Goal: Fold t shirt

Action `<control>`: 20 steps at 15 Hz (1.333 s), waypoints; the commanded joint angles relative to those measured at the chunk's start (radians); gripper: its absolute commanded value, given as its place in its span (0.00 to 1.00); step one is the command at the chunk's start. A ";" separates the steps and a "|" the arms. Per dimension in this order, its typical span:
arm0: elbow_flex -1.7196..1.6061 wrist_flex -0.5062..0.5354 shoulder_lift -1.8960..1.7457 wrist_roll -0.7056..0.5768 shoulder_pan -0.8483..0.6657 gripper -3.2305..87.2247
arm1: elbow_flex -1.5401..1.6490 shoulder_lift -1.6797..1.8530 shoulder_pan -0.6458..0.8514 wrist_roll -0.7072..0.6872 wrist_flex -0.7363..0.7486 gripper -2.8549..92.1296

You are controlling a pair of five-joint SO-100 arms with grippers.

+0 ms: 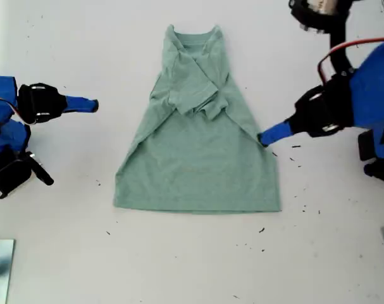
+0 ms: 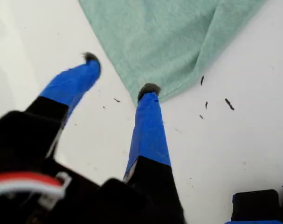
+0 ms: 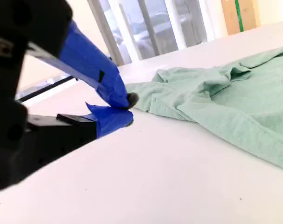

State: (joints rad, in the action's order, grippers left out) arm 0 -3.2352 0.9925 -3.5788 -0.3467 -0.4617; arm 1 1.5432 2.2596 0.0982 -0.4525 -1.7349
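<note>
The t shirt [image 1: 201, 149] lies flat near the middle of the white table [image 1: 192, 266], collar toward 12 o'clock and hem toward 6 in the exterior view. Both sleeves are folded in and cross over the chest, so the cloth narrows at the top and flares to the hem.

My first gripper [image 1: 267, 136] sits at about 3 o'clock from the shirt in the exterior view, its blue tip at the cloth's edge. In the first wrist view [image 2: 119, 74] the jaws stand apart: one finger's tip overlaps the shirt's edge [image 2: 169, 42] in the picture, the other is over bare table beside it. Whether that tip touches or presses the fabric at all, I cannot tell.

My second gripper [image 1: 90, 104] is at about 9 o'clock in the exterior view, well apart from the shirt and holding nothing. In the second wrist view [image 3: 127, 108] its blue jaws are closed, tips together just above the table, with the shirt [image 3: 225, 93] beyond them.

Small dark specks [image 1: 299, 206] dot the table near the shirt's hem corner, toward 4 o'clock.
</note>
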 commanded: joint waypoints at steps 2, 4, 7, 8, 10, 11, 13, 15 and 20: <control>-0.012 -0.003 -0.006 -0.006 0.014 0.03 | -0.026 -0.133 -0.078 0.098 -0.003 0.41; -0.012 -0.005 -0.006 -0.012 0.012 0.03 | 0.109 -0.202 -0.144 0.242 0.017 0.41; -0.012 -0.006 -0.008 -0.020 0.012 0.03 | 0.339 -0.265 -0.233 0.408 0.178 0.41; -0.012 -0.006 -0.008 -0.021 0.012 0.03 | 0.423 -0.265 -0.252 0.442 0.272 0.40; -0.012 -0.008 -0.008 -0.028 0.015 0.03 | 0.532 -0.316 -0.284 0.497 0.422 0.38; -0.012 -0.008 -0.008 -0.028 0.015 0.03 | 0.555 -0.374 -0.298 0.514 0.482 0.36; -0.012 -0.008 -0.009 -0.029 0.015 0.03 | 0.604 -0.482 -0.319 0.552 0.606 0.23; -0.012 -0.008 -0.009 -0.031 0.020 0.03 | 0.724 -0.500 -0.334 0.588 0.750 0.05; -0.012 -0.008 -0.009 -0.032 0.026 0.03 | 0.753 -0.400 -0.321 0.543 0.693 0.02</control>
State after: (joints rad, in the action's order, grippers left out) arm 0 -3.2352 0.9925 -3.5788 -0.3743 -0.4617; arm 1 2.3178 1.8208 -0.2224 0.1227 -0.9219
